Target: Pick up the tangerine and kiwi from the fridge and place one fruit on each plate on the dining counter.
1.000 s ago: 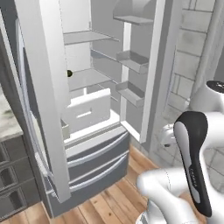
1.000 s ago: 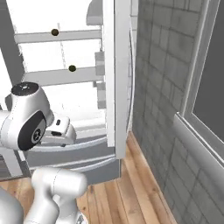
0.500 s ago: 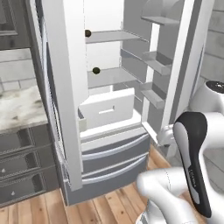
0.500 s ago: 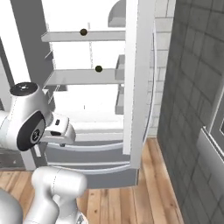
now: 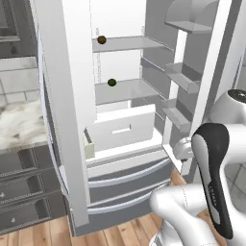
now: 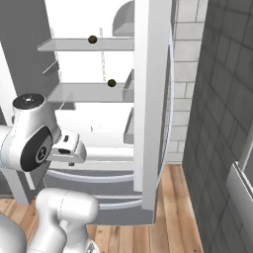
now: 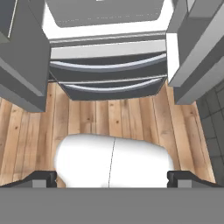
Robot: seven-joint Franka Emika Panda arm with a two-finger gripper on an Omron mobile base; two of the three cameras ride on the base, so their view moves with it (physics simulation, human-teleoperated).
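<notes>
tall white fridge [image 5: 67, 120]: one, doors open
round orange-brown tangerine [image 5: 102, 40]: one, upper shelf
dark olive kiwi [image 5: 112, 82]: one, lower shelf
gripper [image 7: 112, 177]: jaws wide, empty

we are in a home kitchen: an open white fridge [image 5: 120, 134] with shelves, a marble-topped dining counter [image 5: 19, 120], tiled walls and a wood plank floor [image 7: 109, 118].

i'm seeing the fridge [image 5: 62, 120] showing white with pale grey shelves, the tangerine [image 5: 102, 40] looking orange-brown, the kiwi [image 5: 112, 82] dark olive, the table [image 5: 19, 120] in white marble with grey-brown veins, the floor [image 7: 109, 118] in warm wood planks.
</notes>
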